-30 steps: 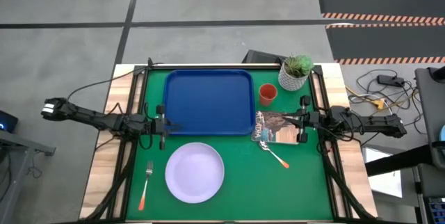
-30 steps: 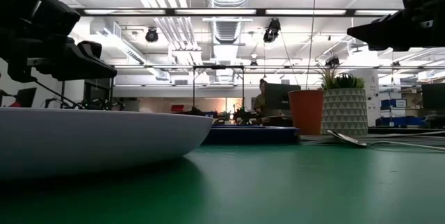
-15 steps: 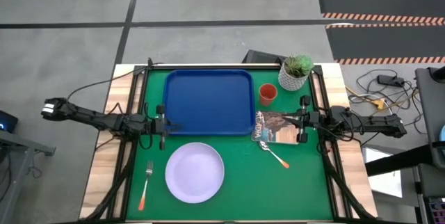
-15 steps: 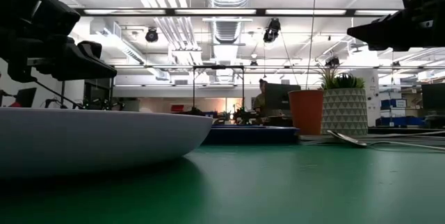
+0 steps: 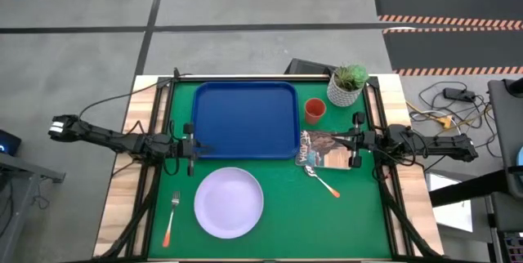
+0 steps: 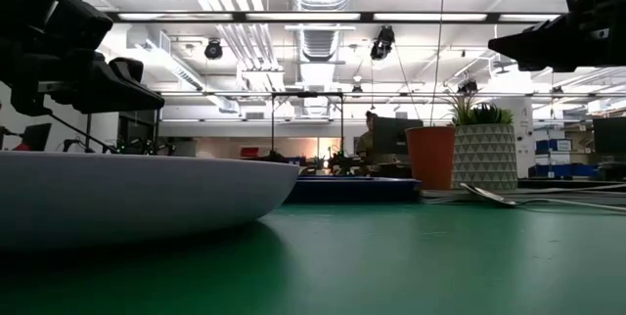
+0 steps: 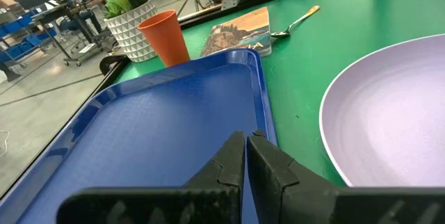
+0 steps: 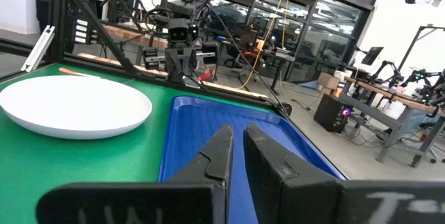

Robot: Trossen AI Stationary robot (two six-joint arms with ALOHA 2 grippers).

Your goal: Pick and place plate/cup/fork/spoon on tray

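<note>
The blue tray (image 5: 245, 120) lies at the far middle of the green mat. The lavender-white plate (image 5: 229, 202) rests flat on the mat in front of it. The fork (image 5: 172, 218) lies left of the plate. The spoon (image 5: 324, 181) lies right of the plate, its bowl at the booklet's near edge. The orange cup (image 5: 315, 110) stands upright right of the tray. My left gripper (image 5: 194, 144) hovers shut over the tray's left rim; the left wrist view (image 7: 245, 144) shows it empty. My right gripper (image 5: 351, 144) hovers shut over the booklet's right edge; the right wrist view (image 8: 238, 140) shows it empty.
A printed booklet (image 5: 324, 149) lies between the tray and my right gripper. A white pot with a green plant (image 5: 347, 86) stands at the far right corner, beside the cup. Bare green mat (image 5: 327, 222) lies right of the plate.
</note>
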